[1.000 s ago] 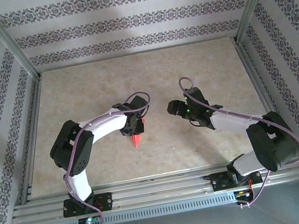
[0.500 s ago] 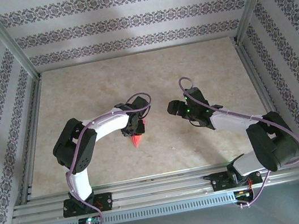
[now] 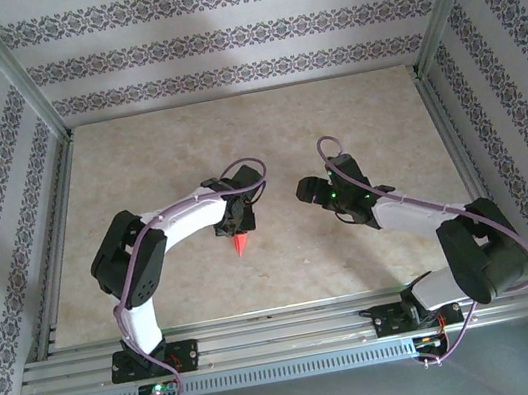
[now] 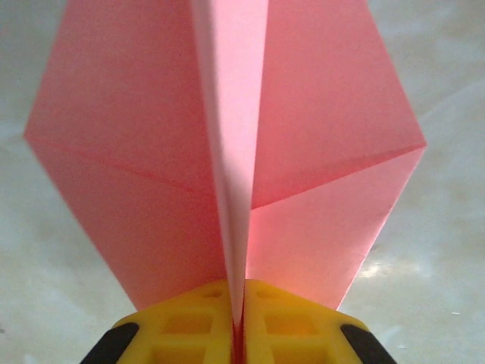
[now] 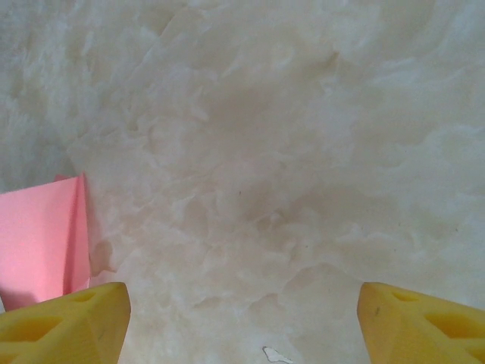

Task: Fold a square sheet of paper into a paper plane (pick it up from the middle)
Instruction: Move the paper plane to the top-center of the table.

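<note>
the plane (image 4: pixel 144 144) is pinched along its centre crease by the left gripper (image 4: pixel 237 334), yellow pads pressed tight on the fold, wings spreading to either side; from above, its pointed tip pokes toward the near edge, mid-table (image 3: pixel 264 137). the right gripper (image 5: pixel 242 318), near on the right, has its jaws spread wide over bare surface. thin salmon-pink paper, sharp creases; mottled beige, stone-like top

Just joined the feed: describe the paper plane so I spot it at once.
Start at the beige marbled table inside the wallpapered enclosure, then find the left arm's hand near its middle. The paper plane sticks out of that hand towards the arm bases, pinched along its centre crease: a pointed salmon-pink dart, vivid against the pale tabletop and black-and-white arms.
</note>
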Robot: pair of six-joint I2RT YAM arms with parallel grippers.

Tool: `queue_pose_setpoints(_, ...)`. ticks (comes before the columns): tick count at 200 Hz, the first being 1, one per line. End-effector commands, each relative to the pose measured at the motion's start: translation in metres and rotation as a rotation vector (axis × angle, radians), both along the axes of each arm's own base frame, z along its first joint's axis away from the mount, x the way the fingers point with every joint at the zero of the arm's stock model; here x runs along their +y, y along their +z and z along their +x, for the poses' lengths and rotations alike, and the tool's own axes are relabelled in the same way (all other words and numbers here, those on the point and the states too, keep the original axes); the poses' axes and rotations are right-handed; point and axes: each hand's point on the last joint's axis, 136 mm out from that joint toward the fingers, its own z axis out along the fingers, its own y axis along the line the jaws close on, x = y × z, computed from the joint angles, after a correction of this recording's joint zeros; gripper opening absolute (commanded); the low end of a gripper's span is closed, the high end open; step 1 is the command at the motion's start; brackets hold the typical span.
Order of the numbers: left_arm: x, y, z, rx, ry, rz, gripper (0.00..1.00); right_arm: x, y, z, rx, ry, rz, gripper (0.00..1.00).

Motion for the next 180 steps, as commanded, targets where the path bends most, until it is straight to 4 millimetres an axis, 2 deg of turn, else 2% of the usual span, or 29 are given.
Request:
queue_pose_setpoints(1, 0.0, 0.036, 0.019, -0.089, -0.016, 0.002, 0.1, -0.01, 0.006, 0.001, -0.026, -0.032, -0.008, 0.8)
queue_pose_setpoints(44, -0.007, 0.043, 0.076, -0.148, -0.031, 0.013, 0.1, -0.022, 0.014, 0.001, -0.064, -0.05, -0.041, 0.86)
queue_pose_setpoints(78, -0.006, 0.039, 0.129, -0.184, 0.0, 0.009, 0.09, -0.028, 0.019, 0.0, -0.077, -0.064, -0.047, 0.88)
queue_pose_setpoints(114, -0.002, 0.033, 0.172, -0.193, 0.022, -0.013, 0.09, -0.03, 0.02, 0.0, -0.076, -0.063, -0.036, 0.88)
queue_pose_setpoints(146, 0.003, 0.016, 0.196, -0.162, 0.038, -0.011, 0.09, -0.03, 0.021, -0.001, -0.074, -0.063, -0.031, 0.89)
queue_pose_setpoints(180, 0.003, 0.0, 0.201, -0.115, 0.043, -0.018, 0.09, -0.032, 0.019, -0.002, -0.067, -0.07, -0.031, 0.89)
